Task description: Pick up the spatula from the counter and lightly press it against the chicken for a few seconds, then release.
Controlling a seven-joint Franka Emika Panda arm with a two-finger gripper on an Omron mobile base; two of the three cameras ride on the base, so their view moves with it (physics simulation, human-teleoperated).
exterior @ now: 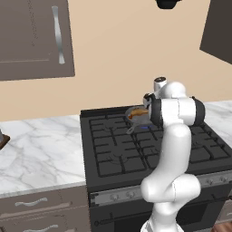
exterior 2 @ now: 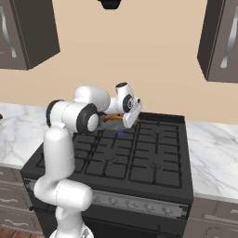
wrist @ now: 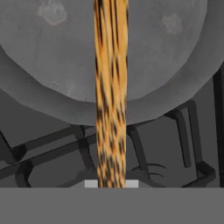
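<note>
The spatula (wrist: 111, 87) is a long wooden strip with a mottled orange and brown grain. In the hand view it runs straight up from between my fingertips over the rim and into the grey pan (wrist: 48, 65). My gripper (wrist: 111, 183) is shut on its lower end, with a pale pad (wrist: 90, 183) showing on each side. From the base cameras the hand (exterior 2: 131, 109) hangs over the back burner beside the pan (exterior: 136, 116), where an orange-brown shape (exterior: 137, 113) lies. I cannot tell the chicken apart from the spatula there.
The black stove (exterior: 118, 149) with its iron grates (exterior 2: 139, 158) fills the middle. Marble counter (exterior: 41, 154) lies to the left and more counter (exterior 2: 211, 153) to the right. Dark wall cabinets (exterior: 36, 36) hang above. My own arm (exterior: 176, 136) blocks part of the stove.
</note>
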